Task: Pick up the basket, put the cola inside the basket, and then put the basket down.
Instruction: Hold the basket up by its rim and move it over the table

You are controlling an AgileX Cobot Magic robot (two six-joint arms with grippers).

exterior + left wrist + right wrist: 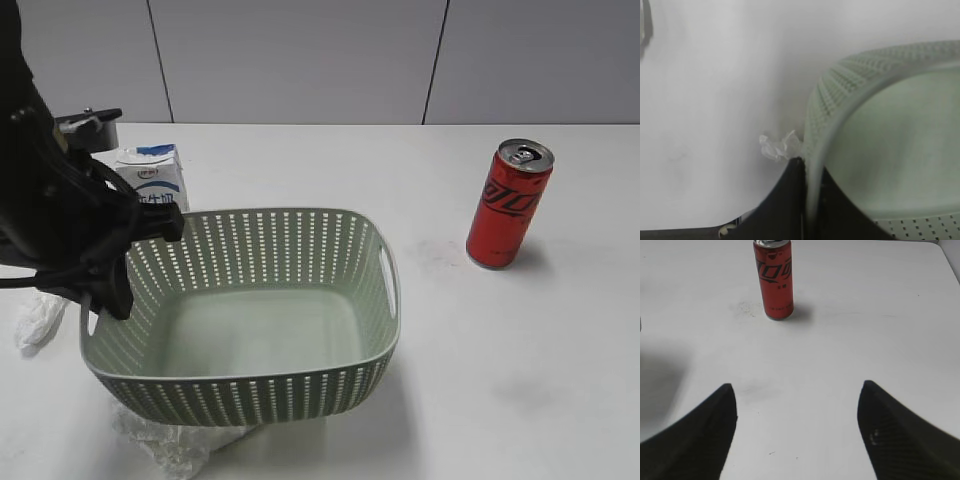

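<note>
Clamped on the left wall of the pale sage-green slotted plastic basket (262,322), the left hand (112,268) has its black fingers (785,200) pressed to either side of the rim; the left wrist view shows the thin green wall running straight down between the two dark pads with no gap. From the exterior view the basket looks raised and tilted, its near edge clear of the white surface (520,380) and a shadow beneath it, though how far it is lifted cannot be told. Its solid floor is bare.

At about two o'clock from the basket, well apart from it, the tall slim red cola can (508,204) with black script and a silver top stands upright on the surface. In the right wrist view the same can (773,279) stands at roughly eleven o'clock, far ahead of the right hand (797,415), whose two black fingers (700,427) are spread wide with nothing between them but bare surface.

At about ten o'clock from the basket, just behind the left arm, stands a white-and-blue milk carton (152,178). Crumpled clear plastic film (175,445) lies under the basket's near left corner, and another scrap (38,318) sits at nine o'clock by the arm.
</note>
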